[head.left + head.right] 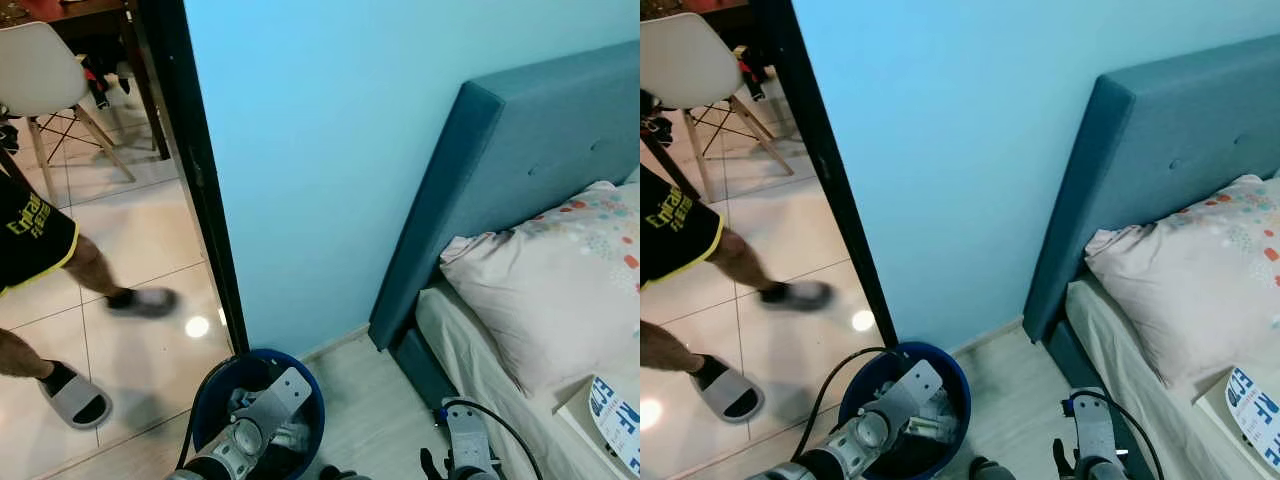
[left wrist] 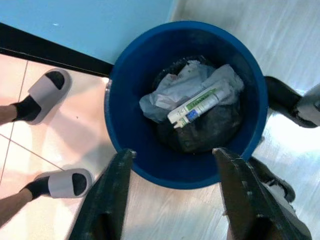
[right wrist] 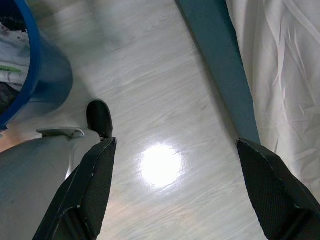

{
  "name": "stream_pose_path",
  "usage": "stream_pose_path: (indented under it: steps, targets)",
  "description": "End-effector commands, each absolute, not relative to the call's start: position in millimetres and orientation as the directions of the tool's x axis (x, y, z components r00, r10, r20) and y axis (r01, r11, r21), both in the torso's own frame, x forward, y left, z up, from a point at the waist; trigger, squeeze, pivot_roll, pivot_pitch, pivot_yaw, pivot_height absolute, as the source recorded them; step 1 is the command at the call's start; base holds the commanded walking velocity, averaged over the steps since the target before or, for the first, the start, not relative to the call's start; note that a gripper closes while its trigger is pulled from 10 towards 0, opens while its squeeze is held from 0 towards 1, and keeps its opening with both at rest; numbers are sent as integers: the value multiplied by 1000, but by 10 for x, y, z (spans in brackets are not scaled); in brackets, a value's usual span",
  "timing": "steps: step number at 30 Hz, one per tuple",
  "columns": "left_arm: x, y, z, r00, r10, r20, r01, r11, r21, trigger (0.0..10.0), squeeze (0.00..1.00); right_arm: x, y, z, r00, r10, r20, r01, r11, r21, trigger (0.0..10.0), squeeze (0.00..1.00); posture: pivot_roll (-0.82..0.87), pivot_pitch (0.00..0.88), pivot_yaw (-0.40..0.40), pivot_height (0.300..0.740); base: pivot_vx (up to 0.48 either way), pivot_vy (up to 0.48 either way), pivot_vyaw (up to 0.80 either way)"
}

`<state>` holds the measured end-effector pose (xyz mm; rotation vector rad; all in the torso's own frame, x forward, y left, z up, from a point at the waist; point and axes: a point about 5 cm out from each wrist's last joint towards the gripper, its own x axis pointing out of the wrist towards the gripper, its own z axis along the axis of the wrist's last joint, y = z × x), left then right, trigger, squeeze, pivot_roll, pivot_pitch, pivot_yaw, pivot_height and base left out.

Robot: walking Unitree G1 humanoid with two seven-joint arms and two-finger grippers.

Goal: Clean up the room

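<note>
One blue bin (image 2: 182, 170) stands on the pale wood floor (image 3: 165, 85), just beside the black door frame (image 1: 200, 180) and close to the light blue wall (image 1: 340, 150). Inside it lie crumpled white wrappers (image 2: 170, 90) and one white tube (image 2: 197, 105) with green lettering, on top of a black liner. One bed (image 1: 470, 350) with a teal headboard (image 1: 520, 170) sits on the robot's right, carrying one floral pillow (image 1: 560, 280) and a white box (image 1: 605, 415) with blue print at its edge. Between bin and bed frame runs a strip of open floor. Beyond the door frame, on glossy tiles, a person (image 1: 40, 240) stands in two grey slippers (image 2: 50, 90), one near the bin's rim; one white chair (image 1: 45, 75) stands farther back.

The left gripper (image 2: 172, 195) hangs directly above the bin, its two black fingers spread wide and holding nothing. The right gripper (image 3: 175, 190) points down at the bare floor beside the bed frame, its fingers likewise spread apart and empty, with the robot's own dark foot (image 3: 100, 117) below it.
</note>
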<state>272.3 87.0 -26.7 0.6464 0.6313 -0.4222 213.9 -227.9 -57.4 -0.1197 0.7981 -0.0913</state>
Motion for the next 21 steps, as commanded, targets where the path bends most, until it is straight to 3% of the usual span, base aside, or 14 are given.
stream_pose_path:
  steps: [1, 2, 6, 9, 14, 16, 21]
  targets:
    - [2662, 914, -327, 724, -144, -674, 524, 751, 402, 10000, 1000, 2101, -2252, -605, 683, -122, -720, 31, 990, -138, 10000, 0, -268, 225, -13, 740, 0, 0, 0]
    - [2667, 952, -329, 728, -132, -673, 488, 790, 372, 10000, 0, 2110, -2226, -607, 683, -117, -721, 27, 991, -135, 10000, 0, -254, 215, -10, 740, 0, 0, 0]
    - [2669, 977, -330, 729, -125, -673, 462, 815, 350, 10000, 0, 2114, -2209, -610, 683, -113, -722, 24, 991, -132, 10000, 0, -254, 215, -10, 740, 0, 0, 0]
    - [2598, 1223, -405, 725, -53, -687, 322, 907, 270, 10000, 0, 2100, -2134, -642, 663, -95, -742, 10, 993, -118, 10000, 0, -180, 199, -14, 740, -86, 0, 0]
    - [2490, 1413, -488, 703, -2, -711, 253, 935, 248, 10000, 0, 2084, -2091, -667, 644, -85, -761, -2, 994, -113, 10000, 0, -133, 173, -23, 740, -272, 0, 0]
    - [2123, 1764, -710, 604, 105, -790, 113, 970, 215, 10000, 0, 2034, -2032, -715, 602, -67, -796, -43, 992, -116, 10000, 0, -94, 147, -34, 740, -296, 0, 0]
    - [1831, 1930, -847, 514, 164, -842, 1, 981, 192, 10000, 0, 2021, -1997, -733, 581, -57, -812, -83, 988, -129, 10000, 0, -63, 114, -45, 740, -337, 0, 0]
